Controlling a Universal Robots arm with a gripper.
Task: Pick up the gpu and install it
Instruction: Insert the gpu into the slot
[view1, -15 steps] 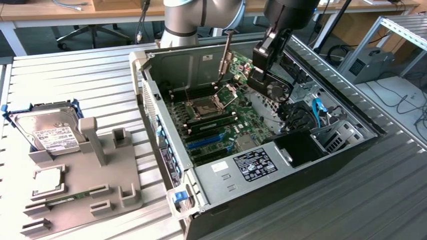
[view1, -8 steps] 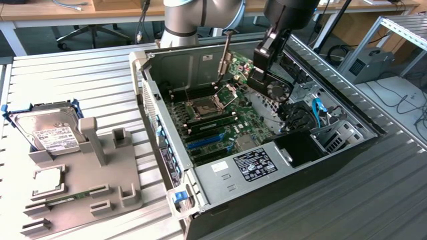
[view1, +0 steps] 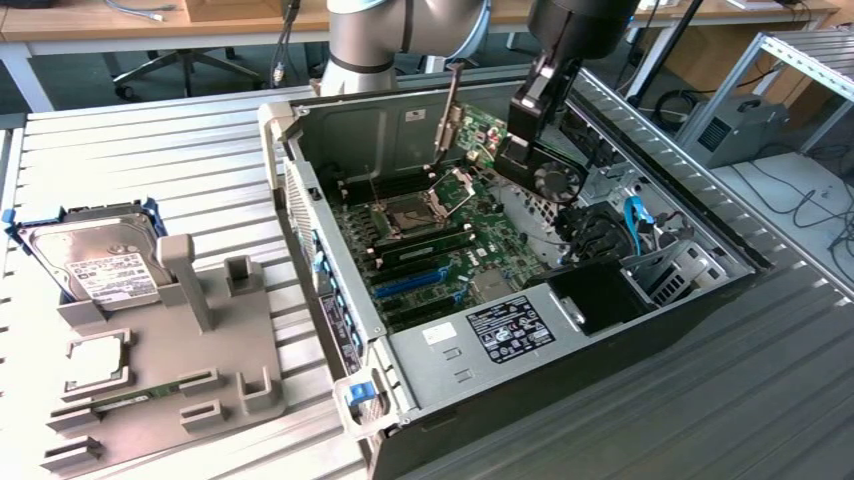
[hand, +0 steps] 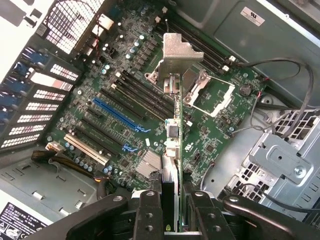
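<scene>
My black metal gripper (hand: 170, 216) is clamped on the thin green gpu with silver end bracket (hand: 172, 131), hanging edge-down above the green motherboard (hand: 215, 135). The long blue plastic slot (hand: 120, 115) lies on one side, the square silver processor socket (hand: 207, 92) on the other. Card and slot sit at an angle, so I'd square them up, then lower straight.
</scene>
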